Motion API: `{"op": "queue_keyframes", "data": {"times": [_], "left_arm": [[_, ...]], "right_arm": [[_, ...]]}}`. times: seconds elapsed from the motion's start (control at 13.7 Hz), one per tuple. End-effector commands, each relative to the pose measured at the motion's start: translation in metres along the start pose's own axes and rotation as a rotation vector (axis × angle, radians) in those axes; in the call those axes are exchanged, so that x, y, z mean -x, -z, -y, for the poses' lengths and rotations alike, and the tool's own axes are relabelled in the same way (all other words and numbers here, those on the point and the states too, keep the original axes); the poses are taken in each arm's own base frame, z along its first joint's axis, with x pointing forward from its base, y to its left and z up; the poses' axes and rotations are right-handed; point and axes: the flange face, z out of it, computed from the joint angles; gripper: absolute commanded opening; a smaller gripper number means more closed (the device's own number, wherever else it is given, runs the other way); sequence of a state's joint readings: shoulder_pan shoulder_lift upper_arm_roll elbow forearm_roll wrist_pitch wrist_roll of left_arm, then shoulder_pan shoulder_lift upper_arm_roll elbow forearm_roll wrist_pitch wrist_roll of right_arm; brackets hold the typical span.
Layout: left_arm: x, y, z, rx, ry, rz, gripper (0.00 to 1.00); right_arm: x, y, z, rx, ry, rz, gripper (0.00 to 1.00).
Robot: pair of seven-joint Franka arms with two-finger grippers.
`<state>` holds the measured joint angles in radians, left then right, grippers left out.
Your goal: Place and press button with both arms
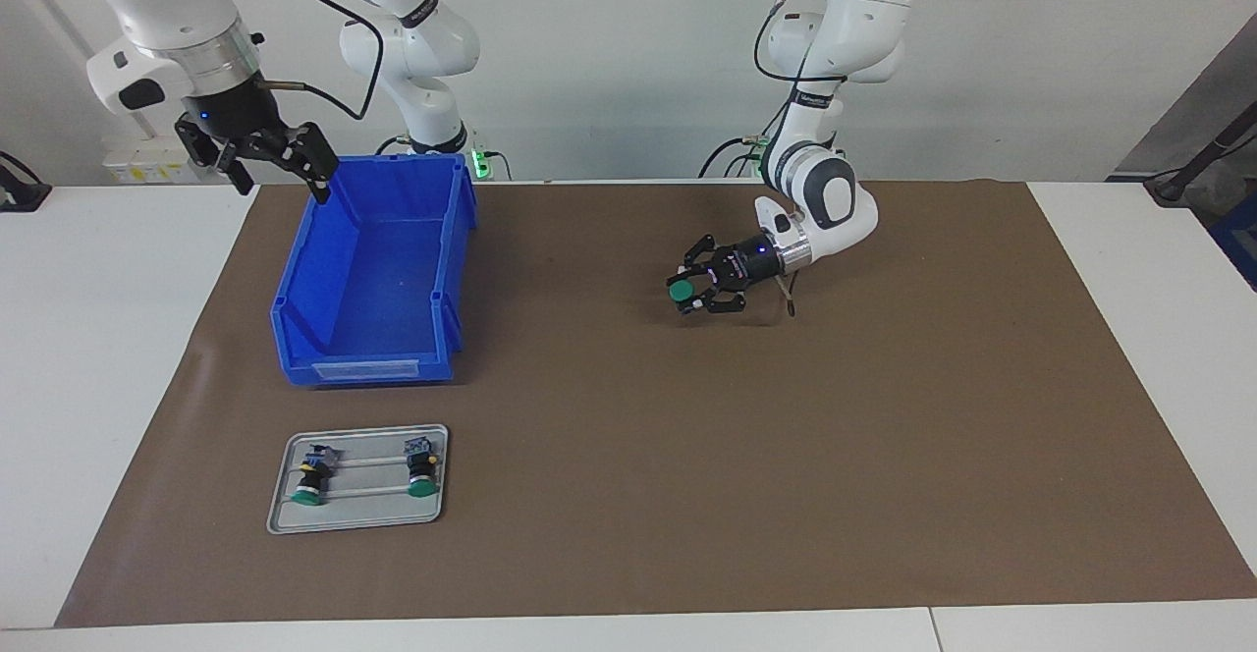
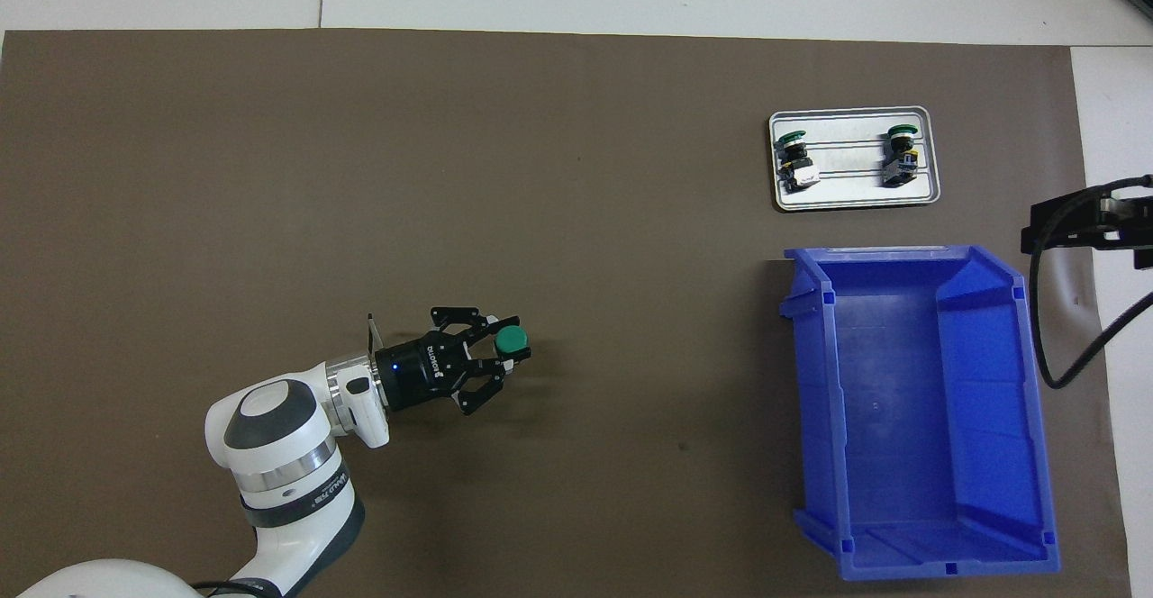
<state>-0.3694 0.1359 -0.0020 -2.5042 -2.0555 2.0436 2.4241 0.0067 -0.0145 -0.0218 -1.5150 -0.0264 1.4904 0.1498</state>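
Left pincer [image 1: 699,292] grasping the green-capped button [image 1: 679,292] (cap up) over the brown mat [image 1: 884,416], right pincer [image 1: 263,156] spread wide, waiting above the blue bin's [image 1: 373,269] corner
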Motion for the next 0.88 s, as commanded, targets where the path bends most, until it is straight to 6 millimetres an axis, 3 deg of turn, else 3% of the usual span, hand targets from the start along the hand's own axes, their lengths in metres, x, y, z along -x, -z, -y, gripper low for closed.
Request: {"op": "queue_keyframes", "data": {"times": [0.0,0.07,0.15,0.22,0.37,0.58,0.8], "left_arm": [[0.0063,0.0086,-0.0083,-0.01,-0.021,-0.021,0.0],[0.0063,0.0106,-0.0075,-0.012,-0.019,-0.026,0.0],[0.0079,0.0102,-0.0062,-0.018,-0.018,-0.012,0.08],[0.0098,0.0109,-0.0051,-0.023,-0.018,0.002,0.32],[0.0074,0.0123,-0.004,-0.017,-0.018,-0.009,0.46],[0.0078,0.013,-0.0057,-0.006,-0.019,-0.008,0.54],[0.0126,0.0156,-0.0099,0.015,-0.024,0.011,0.56]], "right_arm": [[0.0017,-0.0003,-0.0009,0.005,0.023,0.002,1.0],[0.0017,-0.0003,-0.0009,0.005,0.023,0.002,1.0],[0.0017,-0.0003,-0.0009,0.005,0.023,0.002,1.0],[0.0017,-0.0003,-0.0009,0.005,0.023,0.002,1.0],[0.0017,-0.0003,-0.0009,0.005,0.023,0.002,1.0],[0.0017,-0.0003,-0.0009,0.005,0.023,0.002,1.0],[0.0017,-0.0003,-0.0009,0.005,0.022,0.002,1.0]]}}
